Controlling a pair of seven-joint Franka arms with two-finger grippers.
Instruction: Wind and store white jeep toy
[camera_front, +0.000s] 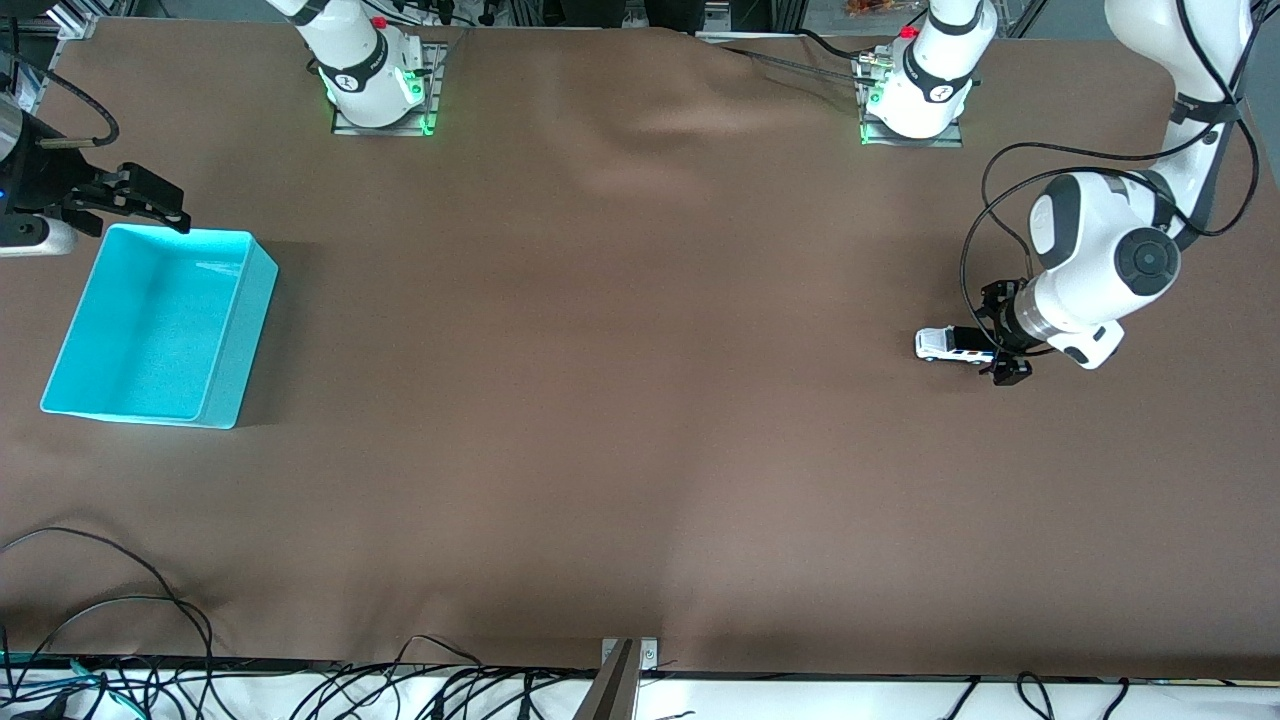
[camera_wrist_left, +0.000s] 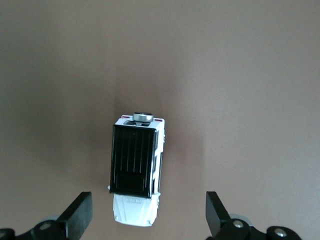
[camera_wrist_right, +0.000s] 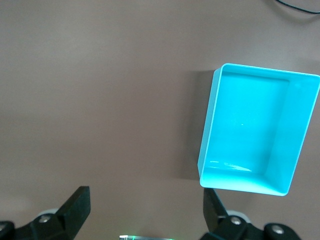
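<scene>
My left gripper (camera_front: 1000, 340) spread over the white jeep toy (camera_front: 950, 345) on the table (camera_front: 640, 450), my right gripper (camera_front: 150, 205) spread, waiting above the turquoise bin (camera_front: 225, 390) rim.

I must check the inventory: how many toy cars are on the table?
1: the small white jeep toy with black roof lies on the brown table toward the left arm's end, at the open left end effector.

No word, brand, number or sign can be read anywhere — the small dark marks on the arm bases (camera_front: 372, 85) and the faint raised line on the white jeep toy (camera_wrist_left: 134, 200) are too small to make out.
</scene>
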